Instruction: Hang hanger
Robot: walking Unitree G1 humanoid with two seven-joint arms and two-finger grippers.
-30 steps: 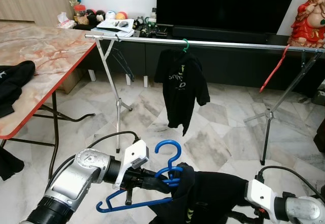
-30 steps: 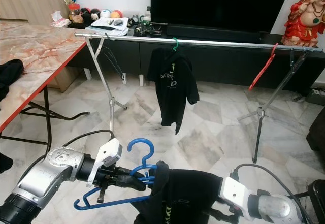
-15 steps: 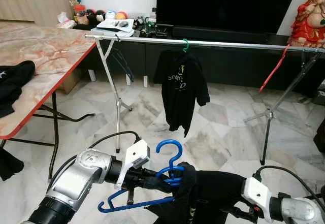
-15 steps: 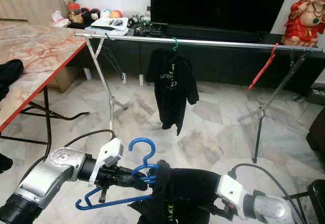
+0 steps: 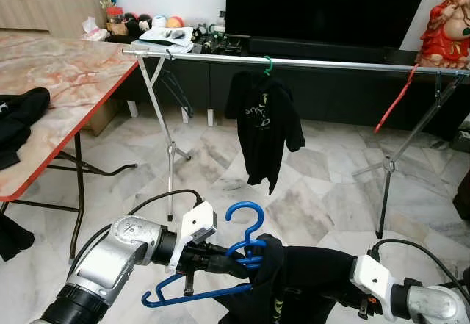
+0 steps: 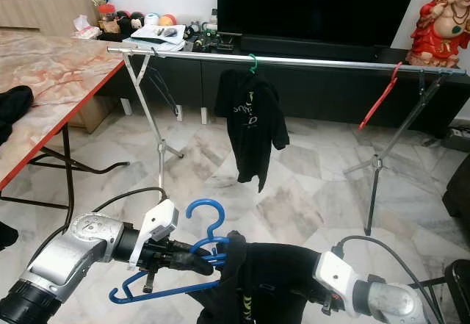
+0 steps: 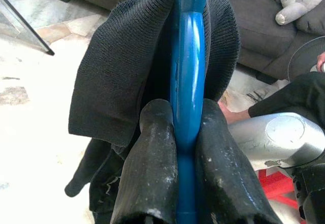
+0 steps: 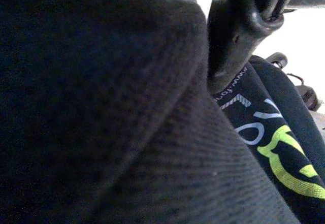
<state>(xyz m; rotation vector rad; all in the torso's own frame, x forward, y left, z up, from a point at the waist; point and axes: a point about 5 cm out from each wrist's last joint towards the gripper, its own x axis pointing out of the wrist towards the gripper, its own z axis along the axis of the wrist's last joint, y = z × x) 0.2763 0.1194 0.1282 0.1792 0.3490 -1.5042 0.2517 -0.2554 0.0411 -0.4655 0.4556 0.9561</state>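
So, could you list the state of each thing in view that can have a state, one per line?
Left hand: shut on the blue hanger.
Blue hanger: held low, hook up, not yet on the rail.
Black shirt: partly draped over the blue hanger.
Right hand: buried in the black shirt, state unclear.
Rail: carries a hung black T-shirt on a green hanger, and a red hanger.

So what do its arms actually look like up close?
Both are silver metal tubes with ribbed black rings at the joints. The left arm has a dotted round joint cap, a white block at the wrist and a black cable looping over it. The right arm has the same white block and cable. The left gripper has two long black fingers, scuffed and rounded at the tips.
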